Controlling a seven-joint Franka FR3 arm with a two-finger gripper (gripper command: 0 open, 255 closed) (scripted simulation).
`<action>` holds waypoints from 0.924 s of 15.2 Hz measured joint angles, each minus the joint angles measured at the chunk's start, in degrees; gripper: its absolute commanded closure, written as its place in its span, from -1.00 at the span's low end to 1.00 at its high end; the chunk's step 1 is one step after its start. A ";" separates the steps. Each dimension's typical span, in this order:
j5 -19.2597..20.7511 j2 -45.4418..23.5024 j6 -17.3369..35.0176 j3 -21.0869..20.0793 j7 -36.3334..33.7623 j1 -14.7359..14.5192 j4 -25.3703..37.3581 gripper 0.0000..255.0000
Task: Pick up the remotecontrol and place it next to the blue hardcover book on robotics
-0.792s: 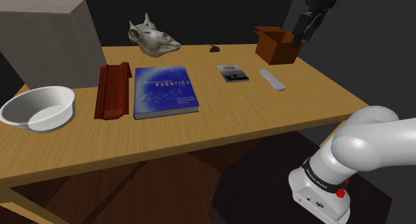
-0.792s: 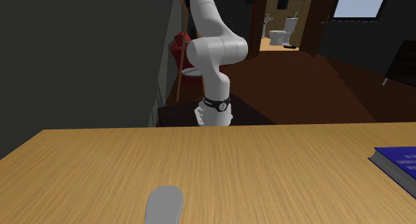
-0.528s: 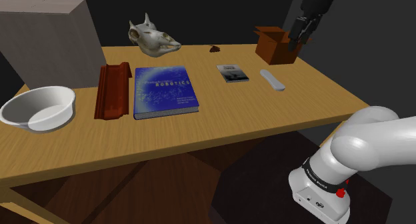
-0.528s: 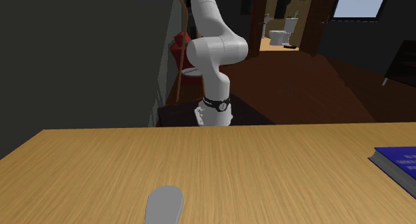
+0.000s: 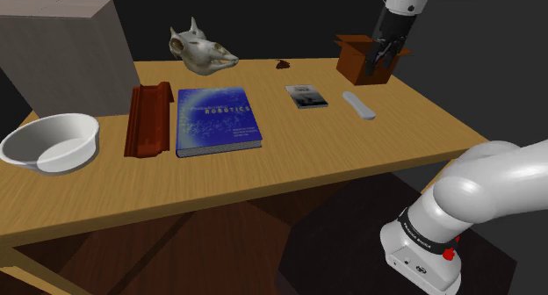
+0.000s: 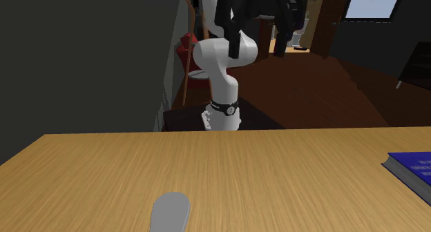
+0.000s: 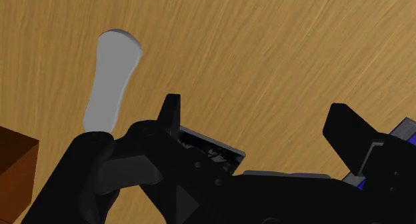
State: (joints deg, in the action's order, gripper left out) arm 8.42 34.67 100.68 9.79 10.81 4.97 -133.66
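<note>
Hiding in the shoulder view: the gripper [image 5: 379,61] is overlapping the brown box [image 5: 351,67]; its fingers are blurring together.
Shoulder view, remote: the pale remote control [image 5: 358,104] is lying on the counter [image 5: 263,175], well apart from the blue book [image 5: 217,120].
Second exterior view: the frame edges are cutting off the remote control [image 6: 170,213] and the blue book [image 6: 414,168]; the gripper [image 6: 257,47] is hanging high above.
Wrist view: the fingers [image 7: 170,113] are standing apart, gripping nothing; the remote control [image 7: 112,76] is lying off to one side.
Change: the gripper is now sitting lower than before; the remote control is staying put.
</note>
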 measured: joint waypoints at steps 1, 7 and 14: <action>0.23 -0.95 1.46 0.90 0.34 0.42 -0.50 -1.00; -0.23 -10.70 10.24 5.38 1.48 1.77 0.32 -1.00; -3.78 -24.73 18.91 11.02 5.33 3.17 5.07 -1.00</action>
State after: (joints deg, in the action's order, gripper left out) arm 4.64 9.94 119.59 20.81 16.15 8.14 -128.59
